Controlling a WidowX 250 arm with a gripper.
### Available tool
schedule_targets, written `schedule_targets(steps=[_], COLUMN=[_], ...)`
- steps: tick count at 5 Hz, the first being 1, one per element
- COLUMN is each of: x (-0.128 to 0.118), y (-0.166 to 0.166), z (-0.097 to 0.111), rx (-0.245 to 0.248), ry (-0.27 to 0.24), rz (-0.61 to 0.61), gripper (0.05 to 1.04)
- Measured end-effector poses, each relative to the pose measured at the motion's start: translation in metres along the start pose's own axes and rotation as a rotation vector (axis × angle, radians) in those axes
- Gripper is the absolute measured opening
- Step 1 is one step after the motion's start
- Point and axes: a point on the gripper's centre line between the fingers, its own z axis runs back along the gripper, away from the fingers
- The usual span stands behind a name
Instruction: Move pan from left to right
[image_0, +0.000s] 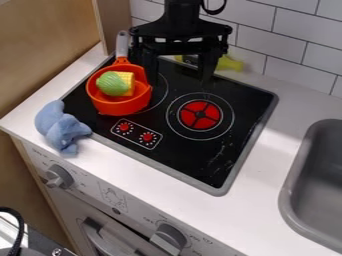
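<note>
Pan (120, 107) sits at the left of the hob (187, 155), upright, over the left ring. End effector (179, 79) hangs at the rear of the hob, jaws spread wide, nothing between them. From it the bowl lies left and toward the camera; the handle (122, 46) is just to the left of the nearer jaw. Contact between the two: cannot tell.

Long axis of the pan runs bowl to handle, handle pointing back toward the tiled wall (290, 37) and rising a little. Judgement: a short shift left should bring the jaws over the handle—they would need to close across it, not along it. Red burner disc (200, 115), to the right, is the likely goal.

Materials: pan bowl round, orange, smooth, probably plastic; handle grey, slim, rounded at the end. Inside, a ribbed green piece (111, 84) beside a knobbly yellow one (127, 77); both loose, by the look of them, so a tilt could spill them. Hob black and glossy—should slide easily. Blue soft-looking toy (59, 125) lies at its left edge, partly on the white, smooth desk (264, 165).
</note>
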Motion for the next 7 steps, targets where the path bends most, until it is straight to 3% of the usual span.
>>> schedule_targets(steps=[1, 2, 3, 6, 7], x=[0.002, 0.027, 0.045, 0.054, 0.051], y=[0.001, 0.011, 0.026, 0.038, 0.032], z=[0.000, -0.020, -0.023, -0.028, -0.039], rx=[-0.002, 0.014, -0.043, -0.028, -0.031], ry=[-0.007, -0.064, -0.089, -0.076, -0.104], rz=[-0.015, -0.271, -0.427, -0.408, -0.381], gripper=[0.995, 0.995, 0.995, 0.995, 0.995])
